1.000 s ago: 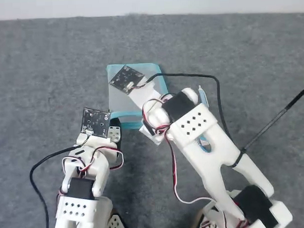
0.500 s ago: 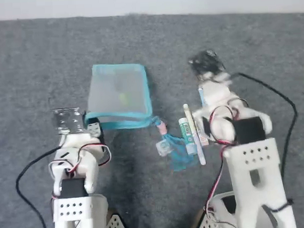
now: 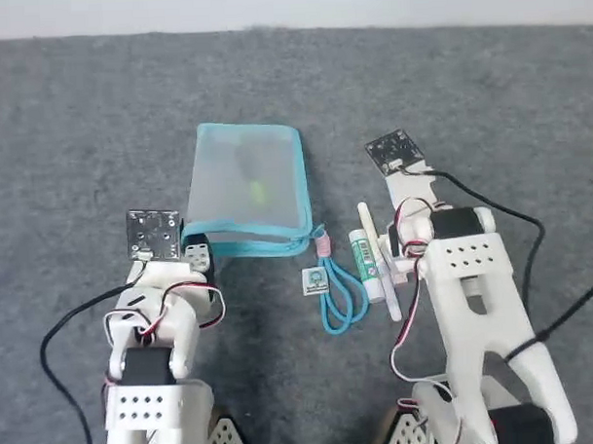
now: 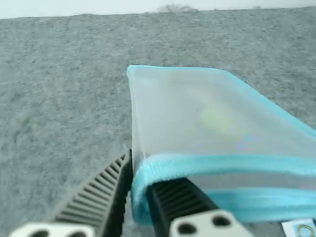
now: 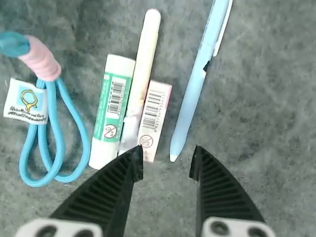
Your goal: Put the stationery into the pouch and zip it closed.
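"How do you reckon that pouch [image 3: 249,190] handles?"

"Soft and light, I'd guess. It's thin mesh that flops. The blue zip edge looks the firmest part, so that's where to hold it. The left arm's fingers [image 4: 106,190] are clamped on that edge at the near corner, and they hold it up off the grey surface [image 3: 78,113]."

"And the stationery?"

"It's in a row near the right arm, apart from the pouch: a glue stick [image 5: 111,111], a white stick [image 5: 144,64], an eraser box [image 5: 154,118] and a blue pen [image 5: 200,79]. They're stiff and light, and the round ones may roll. Grip them across the middle."

"The right arm's fingers [image 5: 108,192]?"

"Apart, holding nothing. They hang over the near ends, and the pen's tip shows in the gap between them."
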`<act>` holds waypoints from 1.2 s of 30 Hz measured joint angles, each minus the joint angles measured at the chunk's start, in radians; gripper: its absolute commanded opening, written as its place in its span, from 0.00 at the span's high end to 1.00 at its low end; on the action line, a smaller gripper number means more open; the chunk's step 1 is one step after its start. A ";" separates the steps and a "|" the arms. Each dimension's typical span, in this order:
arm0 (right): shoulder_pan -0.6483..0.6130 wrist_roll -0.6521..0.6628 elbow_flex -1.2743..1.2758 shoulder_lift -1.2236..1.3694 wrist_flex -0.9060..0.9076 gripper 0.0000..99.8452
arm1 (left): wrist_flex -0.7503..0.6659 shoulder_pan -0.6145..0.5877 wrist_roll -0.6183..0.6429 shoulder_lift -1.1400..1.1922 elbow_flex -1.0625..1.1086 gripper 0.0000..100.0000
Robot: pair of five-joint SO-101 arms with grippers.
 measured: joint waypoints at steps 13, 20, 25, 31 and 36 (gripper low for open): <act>0.043 -0.006 0.000 0.002 0.003 0.84 | 0.000 0.006 -0.037 0.000 0.000 0.99; 0.060 -0.008 0.000 0.158 -0.084 0.84 | 0.000 0.005 -0.037 0.000 0.000 0.99; 0.098 -0.008 -0.038 0.321 -0.135 0.84 | 0.000 0.009 -0.037 0.000 0.000 0.99; 0.103 -0.008 -0.092 0.422 -0.152 0.84 | 0.000 0.009 -0.037 0.000 0.000 0.99; 0.107 -0.008 -0.150 0.517 -0.153 0.84 | 0.000 0.009 -0.037 0.000 0.000 0.99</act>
